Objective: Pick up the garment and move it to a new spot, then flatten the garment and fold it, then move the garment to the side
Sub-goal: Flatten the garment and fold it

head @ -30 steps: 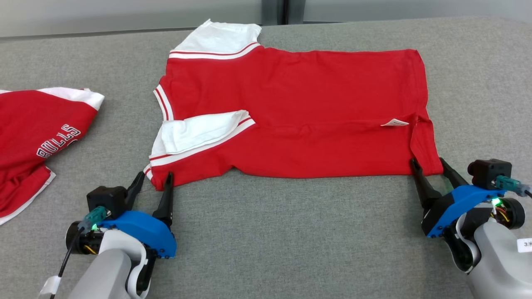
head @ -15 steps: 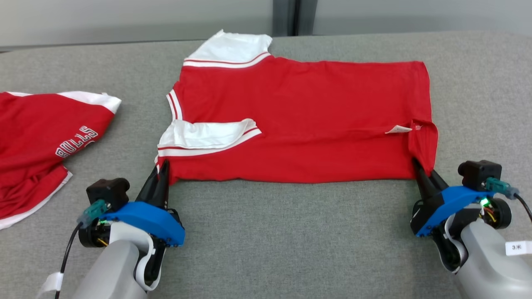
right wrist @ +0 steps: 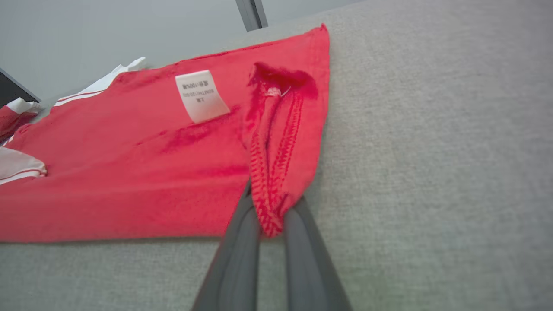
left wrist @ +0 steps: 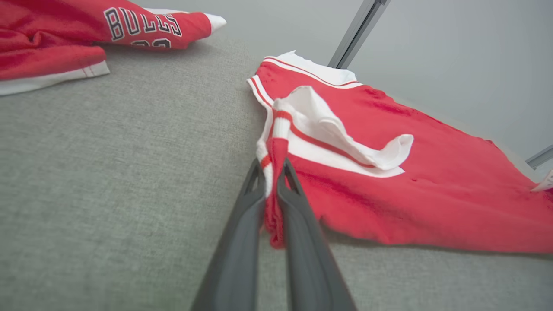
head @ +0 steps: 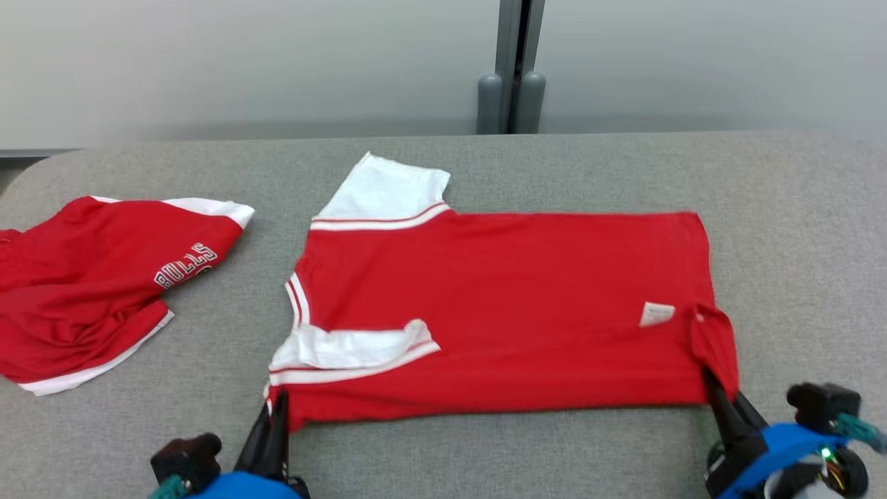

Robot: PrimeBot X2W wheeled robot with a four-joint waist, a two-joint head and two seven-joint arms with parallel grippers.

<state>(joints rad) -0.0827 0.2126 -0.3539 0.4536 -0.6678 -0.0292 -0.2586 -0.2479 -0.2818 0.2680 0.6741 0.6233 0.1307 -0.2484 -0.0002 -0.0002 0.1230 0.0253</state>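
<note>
I count two red tops on the grey table point(head: 443, 450): the garment point(head: 499, 312) I am working on, spread out in the middle, and a crumpled BULLS jersey point(head: 104, 291) well apart on my left. There are also two grippers, two white sleeves on the garment, one white label point(head: 655, 313) near its hem, and one grey post point(head: 511, 69) against the back wall. A second ago both pairs of fingers stood wide open, straddling the garment's near corners. Now the left gripper point(head: 276, 409) is pinched tight on the striped near-left corner by the sleeve, with red cloth squeezed between its fingers in the left wrist view. The right gripper point(head: 721, 391) is closed hard on the near-right hem corner, which bunches up between its fingers in the right wrist view. The whole head picture has shifted too, with more wall showing and both grippers low at the bottom edge, so that is the camera moving, but the cloth has moved toward me too. The near sleeve now looks more rumpled, and the hem corner has folded over beside the label. The garment's near edge runs straight between my two grippers, sleeves toward the left one and hem toward the right, and the body lies flat beyond the fingertips toward the wall.
</note>
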